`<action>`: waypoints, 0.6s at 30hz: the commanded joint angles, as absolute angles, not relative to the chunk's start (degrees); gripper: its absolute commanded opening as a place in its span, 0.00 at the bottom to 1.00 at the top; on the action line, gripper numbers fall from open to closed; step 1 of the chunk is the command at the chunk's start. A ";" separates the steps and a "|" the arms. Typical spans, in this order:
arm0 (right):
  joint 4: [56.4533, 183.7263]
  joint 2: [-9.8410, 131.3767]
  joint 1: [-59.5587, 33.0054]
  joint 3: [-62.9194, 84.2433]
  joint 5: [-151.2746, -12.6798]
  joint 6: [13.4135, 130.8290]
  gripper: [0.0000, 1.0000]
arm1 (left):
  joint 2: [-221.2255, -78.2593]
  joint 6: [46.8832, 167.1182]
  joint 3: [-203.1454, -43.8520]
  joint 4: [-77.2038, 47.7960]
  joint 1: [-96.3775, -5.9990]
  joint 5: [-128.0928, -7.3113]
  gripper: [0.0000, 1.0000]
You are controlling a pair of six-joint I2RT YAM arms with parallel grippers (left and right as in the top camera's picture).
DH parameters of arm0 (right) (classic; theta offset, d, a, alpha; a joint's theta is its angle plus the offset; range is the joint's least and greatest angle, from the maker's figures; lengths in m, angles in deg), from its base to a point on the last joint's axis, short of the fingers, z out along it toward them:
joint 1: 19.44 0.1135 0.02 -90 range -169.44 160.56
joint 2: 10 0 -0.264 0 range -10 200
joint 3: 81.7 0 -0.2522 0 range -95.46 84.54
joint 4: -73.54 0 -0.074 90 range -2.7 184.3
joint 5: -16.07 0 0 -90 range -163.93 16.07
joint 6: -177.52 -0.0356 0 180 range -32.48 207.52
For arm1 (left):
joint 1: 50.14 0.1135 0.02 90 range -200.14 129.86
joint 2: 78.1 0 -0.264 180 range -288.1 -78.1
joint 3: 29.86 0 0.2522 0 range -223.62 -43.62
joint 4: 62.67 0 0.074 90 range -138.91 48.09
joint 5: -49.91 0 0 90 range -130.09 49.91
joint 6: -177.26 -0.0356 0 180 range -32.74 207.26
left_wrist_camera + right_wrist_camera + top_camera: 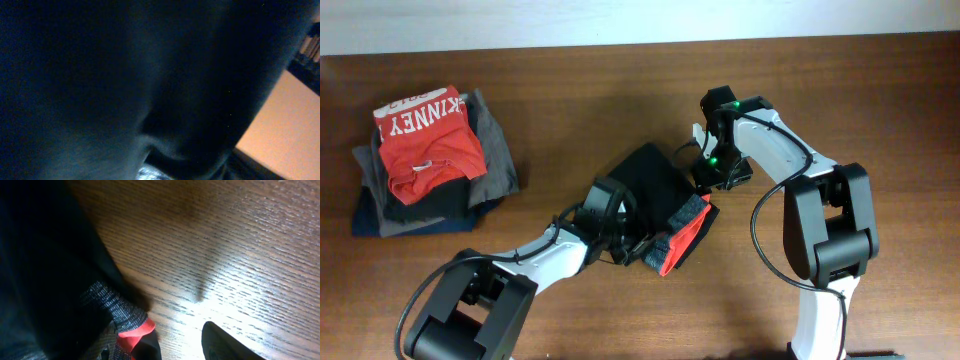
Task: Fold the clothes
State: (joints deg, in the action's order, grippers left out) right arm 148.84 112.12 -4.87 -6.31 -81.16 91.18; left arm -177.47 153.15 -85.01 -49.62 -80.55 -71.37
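At mid-table, looks nearly done: black pants [650,185] folded to a compact bundle, red-edged waistband [682,228] at near right. Presses on top with left gripper [625,235], meets far right edge with right gripper [703,178]; cannot tell whether either grips. Needs only squaring up, probably.

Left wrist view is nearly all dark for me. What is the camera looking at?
Observer: The left hand is down on the black pants, a folded bundle mid-table.
Operator: Where is the waistband?
Observer: Seen from overhead, the waistband is at the bundle's lower right end, grey with a red edge.
Operator: And the right hand?
Observer: The right hand sits at the pants' upper right edge, beside the waistband; it is part open.
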 commanded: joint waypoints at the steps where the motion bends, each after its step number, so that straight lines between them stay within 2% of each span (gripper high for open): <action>1: 149.30 112.95 -4.57 -6.00 -82.05 91.64 0.60 | -182.30 153.37 -80.94 -46.71 -77.78 -56.34 0.64; 3: 149.65 112.95 -4.57 -6.00 -80.76 91.62 0.62 | -182.30 153.02 -80.94 -46.52 -74.78 -56.36 0.64; 7: 150.04 112.95 -4.57 -6.00 -79.26 91.64 0.63 | -182.30 146.68 -80.97 -49.38 -67.46 -56.36 0.56; 13: 150.00 112.95 -4.57 -6.00 -79.28 91.62 0.63 | -182.30 139.27 -81.01 -51.59 -57.78 -56.38 0.57; 18: 149.94 112.95 -4.57 -6.00 -79.28 91.62 0.64 | -182.30 136.21 -81.03 -51.85 -54.46 -63.92 0.87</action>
